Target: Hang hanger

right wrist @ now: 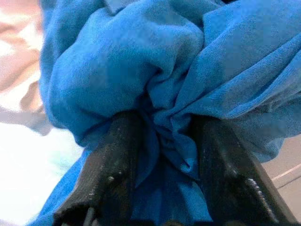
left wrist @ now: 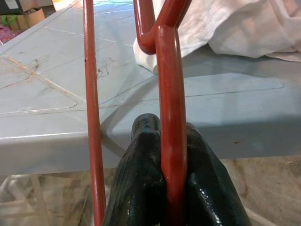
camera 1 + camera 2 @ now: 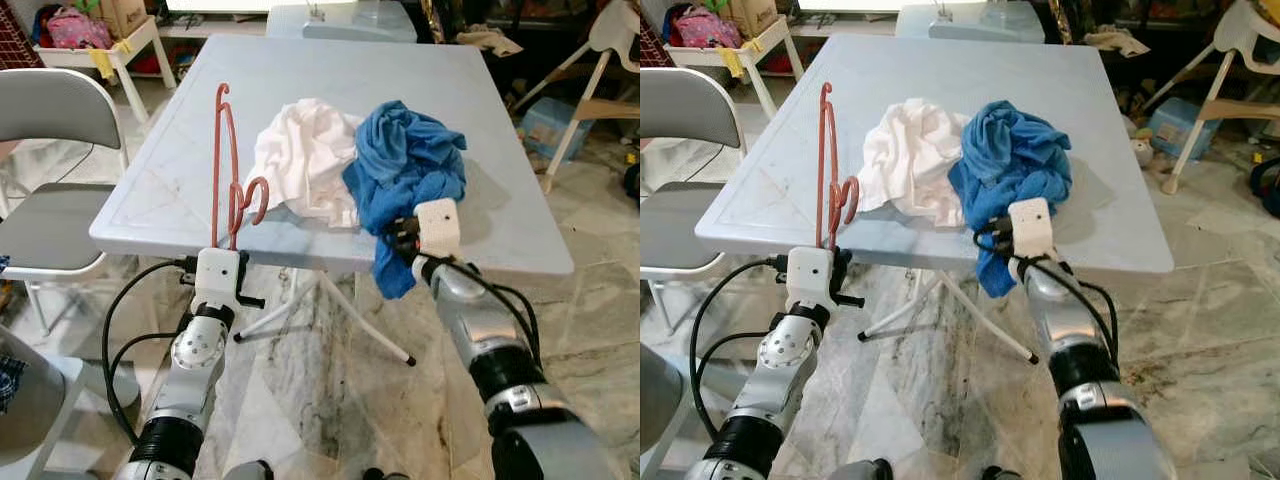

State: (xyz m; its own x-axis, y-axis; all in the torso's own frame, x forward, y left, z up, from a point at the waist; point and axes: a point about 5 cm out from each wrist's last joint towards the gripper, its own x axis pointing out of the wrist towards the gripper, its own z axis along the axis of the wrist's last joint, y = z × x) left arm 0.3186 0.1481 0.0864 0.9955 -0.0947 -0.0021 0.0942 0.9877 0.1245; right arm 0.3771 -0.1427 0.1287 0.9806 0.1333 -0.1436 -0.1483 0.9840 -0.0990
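The left tool [image 2: 171, 188] clamped the thin, stiff, probably light red hanger [image 3: 228, 170] at the worktop's [image 3: 520, 230] 7 o'clock edge, while the right tool [image 1: 162, 155] pinched the soft blue cloth [image 3: 410, 165].

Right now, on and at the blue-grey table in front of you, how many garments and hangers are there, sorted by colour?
White garment: 1, lying on the table
Blue garment: 1, pinched by the right gripper at the table's near edge
Red hanger: 1, held upright in the left gripper
Total: 3
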